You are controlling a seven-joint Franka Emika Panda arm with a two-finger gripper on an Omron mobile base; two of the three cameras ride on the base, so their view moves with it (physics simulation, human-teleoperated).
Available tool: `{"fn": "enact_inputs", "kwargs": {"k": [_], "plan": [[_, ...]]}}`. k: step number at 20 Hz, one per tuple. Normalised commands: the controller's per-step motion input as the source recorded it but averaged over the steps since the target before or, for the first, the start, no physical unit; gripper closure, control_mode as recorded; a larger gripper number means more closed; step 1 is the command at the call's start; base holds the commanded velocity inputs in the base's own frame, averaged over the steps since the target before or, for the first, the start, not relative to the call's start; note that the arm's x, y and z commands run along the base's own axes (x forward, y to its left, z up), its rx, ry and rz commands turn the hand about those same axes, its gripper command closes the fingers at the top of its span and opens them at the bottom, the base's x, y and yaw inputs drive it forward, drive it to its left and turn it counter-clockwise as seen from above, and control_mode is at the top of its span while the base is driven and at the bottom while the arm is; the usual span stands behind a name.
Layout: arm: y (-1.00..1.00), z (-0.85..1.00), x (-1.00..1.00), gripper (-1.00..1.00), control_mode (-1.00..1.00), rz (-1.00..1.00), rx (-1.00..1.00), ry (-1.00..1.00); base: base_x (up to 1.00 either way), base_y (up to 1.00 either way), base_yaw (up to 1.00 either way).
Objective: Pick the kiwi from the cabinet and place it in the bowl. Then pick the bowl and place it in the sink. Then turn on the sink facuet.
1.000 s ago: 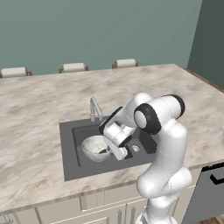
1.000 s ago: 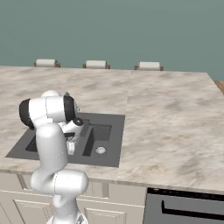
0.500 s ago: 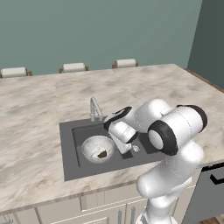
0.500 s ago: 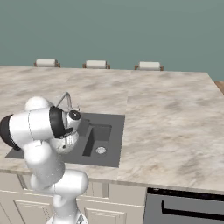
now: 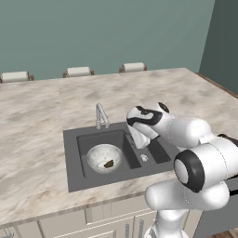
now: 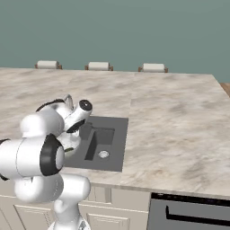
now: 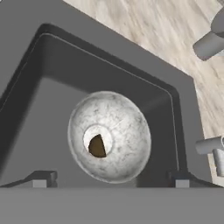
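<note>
- The gripper (image 7: pixel 110 183) hangs over the sink basin (image 7: pixel 52 83), its jaws spread wide and holding nothing.
- Below it the bowl (image 7: pixel 114 135) sits on the basin floor with the kiwi (image 7: pixel 97 146) inside.
- At the basin's back edge stands the sink facuet (image 5: pixel 101 115): rigid, smooth metal, probably slippery, best pushed at its handle.

You are seeing the bowl (image 5: pixel 104 158) filling the basin's left; the faucet (image 5: pixel 101 115) is standing behind; the right side is lying free.
</note>
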Motion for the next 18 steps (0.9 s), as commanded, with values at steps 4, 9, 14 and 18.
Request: {"fn": "enact_inputs", "kwargs": {"k": [4, 9, 14, 18], "plan": [[-0.03, 1.00, 0.19, -1.00, -1.00, -0.13, 0.18, 0.27, 0.00, 0.00, 0.00], [-0.08, 0.37, 0.44, -1.00, -1.00, -0.07, 0.35, 0.16, 0.00, 0.00, 0.00], [-0.06, -0.42, 0.53, -1.00, -1.00, 0.00, 0.47, -0.01, 0.00, 0.00, 0.00], [0.19, -0.67, 0.45, -1.00, -1.00, -0.02, 0.32, -0.04, 0.00, 0.00, 0.00]]}}
